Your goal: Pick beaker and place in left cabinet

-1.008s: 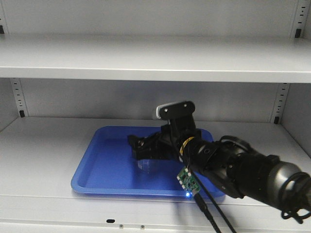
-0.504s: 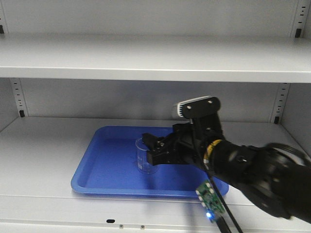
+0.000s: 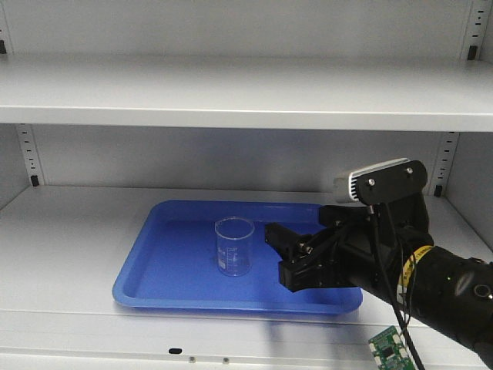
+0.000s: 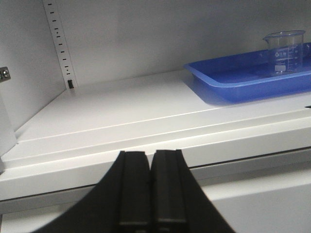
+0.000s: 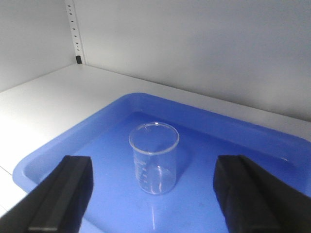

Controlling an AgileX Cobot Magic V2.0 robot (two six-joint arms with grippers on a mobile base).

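The clear glass beaker [image 3: 234,246] stands upright in a blue tray [image 3: 166,285] on the lower shelf of the grey cabinet [image 3: 231,96]. My right gripper [image 3: 286,258] is open and empty, a little to the right of the beaker and apart from it. In the right wrist view the beaker [image 5: 154,158] stands free between and beyond the two wide-apart fingers of the right gripper [image 5: 154,191]. My left gripper [image 4: 150,160] is shut and empty, below the shelf's front edge. The beaker [image 4: 285,52] and tray [image 4: 228,80] show at the far right of the left wrist view.
An upper shelf [image 3: 231,116] hangs over the tray. Slotted rails [image 3: 29,154] run up the back corners. The shelf's side wall [image 4: 19,73] stands at the left. A small green circuit board [image 3: 391,348] hangs off my right arm near the shelf front.
My right gripper has let go of the beaker and drawn back to the right and toward the shelf front. The beaker stays standing in the tray.
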